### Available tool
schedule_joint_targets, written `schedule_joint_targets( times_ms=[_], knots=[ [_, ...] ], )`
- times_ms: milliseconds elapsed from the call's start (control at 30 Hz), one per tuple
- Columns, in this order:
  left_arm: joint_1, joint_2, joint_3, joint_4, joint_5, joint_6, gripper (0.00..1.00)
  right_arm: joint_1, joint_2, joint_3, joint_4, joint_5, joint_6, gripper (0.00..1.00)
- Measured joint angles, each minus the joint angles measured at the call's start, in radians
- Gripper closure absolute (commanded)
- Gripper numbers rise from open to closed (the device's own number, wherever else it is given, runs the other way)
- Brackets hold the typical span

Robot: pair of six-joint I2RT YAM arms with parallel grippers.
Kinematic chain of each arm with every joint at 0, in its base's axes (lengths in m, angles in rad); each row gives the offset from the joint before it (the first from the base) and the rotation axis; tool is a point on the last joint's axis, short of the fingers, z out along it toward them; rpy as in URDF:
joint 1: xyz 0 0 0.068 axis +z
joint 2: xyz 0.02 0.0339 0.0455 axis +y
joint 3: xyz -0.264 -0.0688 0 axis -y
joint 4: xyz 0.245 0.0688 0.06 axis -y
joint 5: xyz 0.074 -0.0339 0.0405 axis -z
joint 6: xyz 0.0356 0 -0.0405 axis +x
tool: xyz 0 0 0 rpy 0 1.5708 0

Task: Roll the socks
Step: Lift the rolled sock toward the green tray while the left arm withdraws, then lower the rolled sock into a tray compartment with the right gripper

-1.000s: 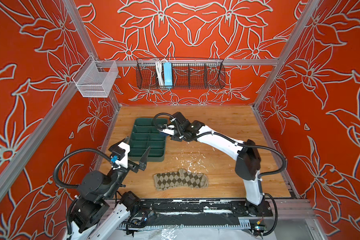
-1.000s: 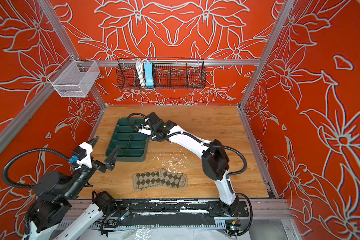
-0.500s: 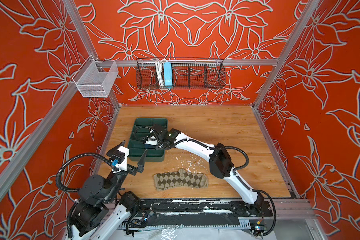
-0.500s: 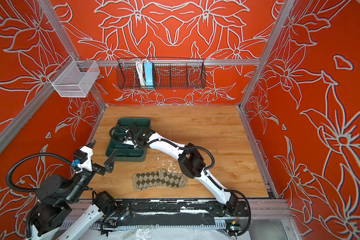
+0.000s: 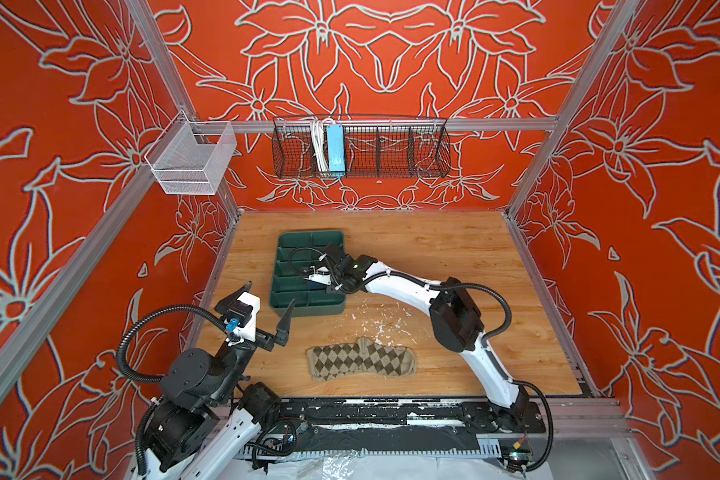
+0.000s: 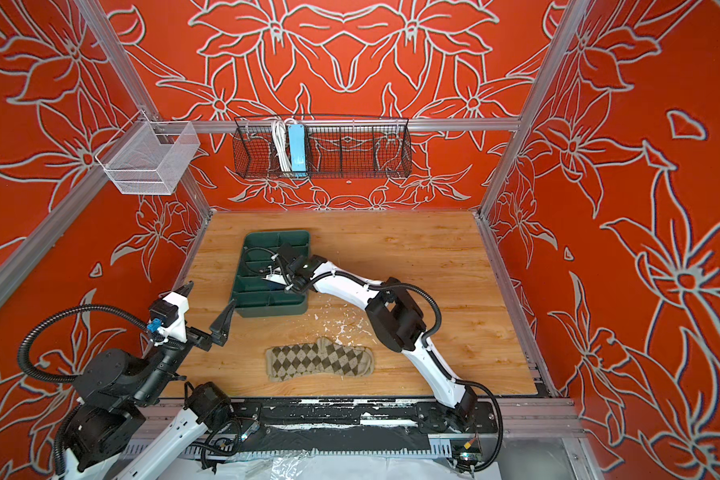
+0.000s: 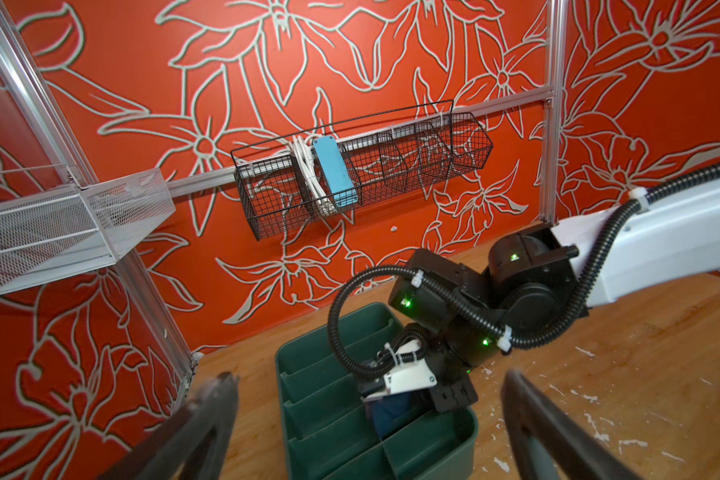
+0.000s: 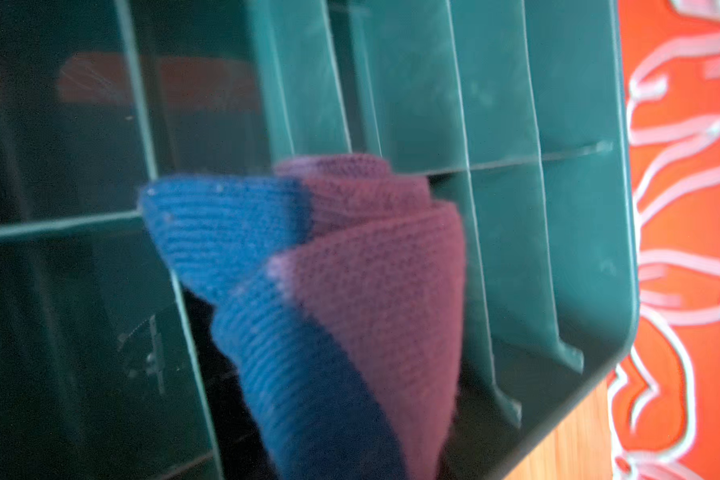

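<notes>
Wood table (image 5: 433,249), argyle sock (image 5: 360,363) crosswise, toe right

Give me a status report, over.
Left gripper open, empty. Right gripper shut on rolled purple sock, over green tray. Argyle sock flat, unrolled. Nothing in the way.

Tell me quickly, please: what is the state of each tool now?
Left tool: open, holding nothing.
Right tool: closed on the rolled purple sock, over the green tray.

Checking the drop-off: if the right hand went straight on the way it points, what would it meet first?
Likely the tray: the right hand, shut on the purple sock, points down into it.
</notes>
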Motion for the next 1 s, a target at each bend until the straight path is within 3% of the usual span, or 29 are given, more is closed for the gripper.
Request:
schedule_joint_targets(
  times_ms=[333, 467, 667, 933, 1000],
  knots=[
    [0.0, 0.068, -0.005, 0.022, 0.02, -0.006, 0.03, -0.19, -0.302, -0.483, 0.052, 0.052, -0.026, 1.0],
    [0.0, 0.107, -0.02, 0.054, 0.042, -0.009, 0.03, -0.235, -0.377, -0.584, 0.011, 0.053, -0.087, 1.0],
    [0.0, 0.171, -0.023, 0.084, 0.074, -0.011, 0.03, -0.237, -0.366, -0.57, -0.093, 0.018, -0.121, 1.0],
    [0.0, 0.179, -0.023, 0.106, 0.087, -0.015, 0.03, -0.251, -0.239, -0.417, -0.208, -0.058, -0.122, 1.0],
    [0.0, 0.179, -0.023, 0.109, 0.087, -0.015, 0.03, -0.258, -0.212, -0.378, -0.243, -0.08, -0.126, 0.91]
  ],
)
